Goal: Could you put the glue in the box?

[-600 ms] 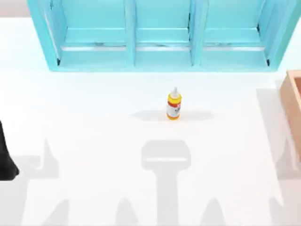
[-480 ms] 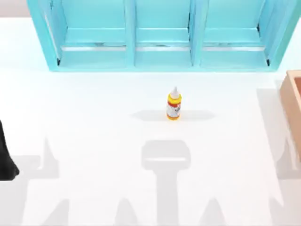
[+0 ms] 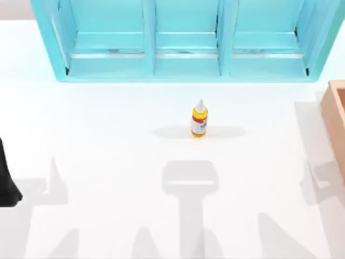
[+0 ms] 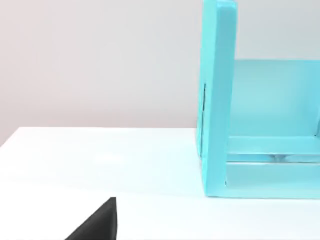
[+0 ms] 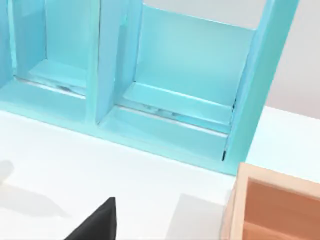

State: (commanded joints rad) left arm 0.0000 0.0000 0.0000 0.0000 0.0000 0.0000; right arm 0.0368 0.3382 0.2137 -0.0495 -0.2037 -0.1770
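Note:
The glue point(image 3: 199, 120), a small yellow-orange bottle with a white nozzle, stands upright in the middle of the white table. At the table's right edge the tan box point(image 3: 336, 116) is cut off by the frame, and its thick wall also appears close up as box point(image 5: 270, 200) in the right wrist view. My left arm point(image 3: 6, 183) is a dark shape at the table's left edge, far from the bottle. A dark tip of my left gripper point(image 4: 97, 226) hangs over bare table. A dark tip of my right gripper point(image 5: 97, 225) sits over the table near the box.
A big teal shelf unit point(image 3: 183, 59) with several open compartments runs along the back of the table, its end wall point(image 4: 217, 100) close to the left wrist. White table surface lies all around the bottle, crossed by grey arm shadows.
The shadows at the front right of the table have shifted leftward and changed shape. The glue and the left arm have not moved.

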